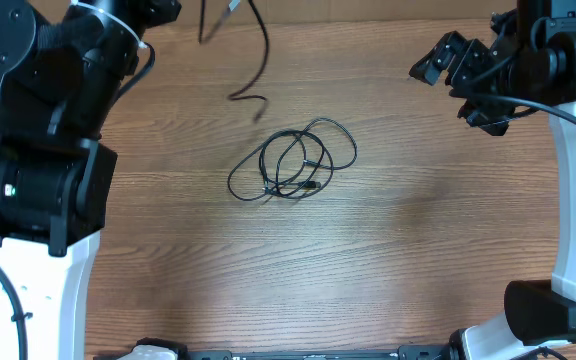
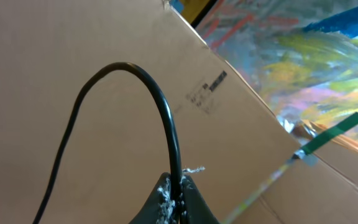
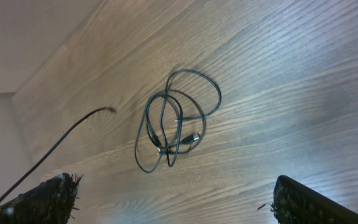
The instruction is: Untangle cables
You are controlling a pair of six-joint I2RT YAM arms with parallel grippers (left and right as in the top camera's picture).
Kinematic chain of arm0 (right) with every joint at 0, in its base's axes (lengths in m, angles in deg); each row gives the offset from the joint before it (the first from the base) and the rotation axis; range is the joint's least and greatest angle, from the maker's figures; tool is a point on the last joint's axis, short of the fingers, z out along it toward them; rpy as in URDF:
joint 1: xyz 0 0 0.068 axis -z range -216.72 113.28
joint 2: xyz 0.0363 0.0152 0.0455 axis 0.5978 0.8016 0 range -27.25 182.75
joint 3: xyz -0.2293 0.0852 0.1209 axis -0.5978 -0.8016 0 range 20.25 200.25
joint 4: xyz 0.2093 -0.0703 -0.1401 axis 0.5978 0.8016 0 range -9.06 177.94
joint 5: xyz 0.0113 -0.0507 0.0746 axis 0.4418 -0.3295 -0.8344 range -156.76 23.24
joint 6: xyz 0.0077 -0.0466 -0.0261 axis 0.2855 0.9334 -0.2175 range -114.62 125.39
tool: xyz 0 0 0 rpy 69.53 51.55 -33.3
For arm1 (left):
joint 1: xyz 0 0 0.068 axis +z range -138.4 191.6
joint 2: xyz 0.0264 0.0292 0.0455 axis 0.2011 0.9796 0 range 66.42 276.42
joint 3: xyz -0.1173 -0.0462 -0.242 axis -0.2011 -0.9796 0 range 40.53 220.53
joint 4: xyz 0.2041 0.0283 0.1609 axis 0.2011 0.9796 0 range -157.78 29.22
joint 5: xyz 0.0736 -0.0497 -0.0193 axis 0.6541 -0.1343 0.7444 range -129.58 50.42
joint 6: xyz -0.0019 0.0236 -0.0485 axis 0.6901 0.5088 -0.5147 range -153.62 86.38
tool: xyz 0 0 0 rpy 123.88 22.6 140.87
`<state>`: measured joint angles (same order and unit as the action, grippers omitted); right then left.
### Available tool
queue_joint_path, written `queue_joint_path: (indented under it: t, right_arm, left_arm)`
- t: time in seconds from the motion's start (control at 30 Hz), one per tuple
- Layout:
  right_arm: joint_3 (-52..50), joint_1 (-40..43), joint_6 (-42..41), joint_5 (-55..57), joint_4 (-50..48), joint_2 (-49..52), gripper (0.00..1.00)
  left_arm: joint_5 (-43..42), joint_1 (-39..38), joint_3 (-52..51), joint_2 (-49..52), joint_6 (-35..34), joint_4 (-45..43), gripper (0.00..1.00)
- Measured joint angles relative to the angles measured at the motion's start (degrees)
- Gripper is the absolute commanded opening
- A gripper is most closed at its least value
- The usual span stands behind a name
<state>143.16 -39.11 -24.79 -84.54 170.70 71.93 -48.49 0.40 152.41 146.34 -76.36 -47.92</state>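
The left gripper (image 2: 176,194) is pinched shut on one cable (image 2: 166,118), which arches up and away from its fingers. The other cables (image 3: 173,118) lie looped on the table (image 1: 418,250) straight ahead of the right gripper (image 3: 173,186), centred between its wide-spread jaws. The tangle's long axis runs away from the gripper, slanting right, with bare wood all round.

The table (image 1: 418,250) is brown wood with a long, fine grain, and a soft pale glare lies across its right half. Beyond its edge is a plain, pale surface (image 3: 30,37). Elsewhere stands a tan cardboard box (image 2: 55,37) with a small printed label (image 2: 207,90), beside a blurred, many-coloured backdrop (image 2: 316,56) and a green strip (image 2: 334,130).
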Motion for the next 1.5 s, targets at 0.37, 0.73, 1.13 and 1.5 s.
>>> queue_joint_path:
  t: [0.37, 0.73, 1.13, 1.5]
  right_arm:
    - [-0.4, 0.0, 0.0, -0.1, -0.1, 0.0, 1.00]
    - [-0.4, -3.7, 0.0, 0.0, -0.1, 0.0, 1.00]
    - [-0.4, -8.2, 0.0, 3.3, -0.5, 0.0, 1.00]
    - [-0.4, -8.2, 0.2, 4.7, -1.6, 0.0, 1.00]
  left_arm:
    - [0.9, 2.8, 8.4, 12.2, 4.4, 2.1, 0.04]
    - [6.1, 3.8, 8.7, 21.3, 8.4, -5.9, 0.04]
    - [6.0, 8.7, 9.2, 25.5, 10.8, -13.3, 0.04]
    - [1.4, 9.5, 9.6, 40.0, 18.1, -8.1, 0.04]
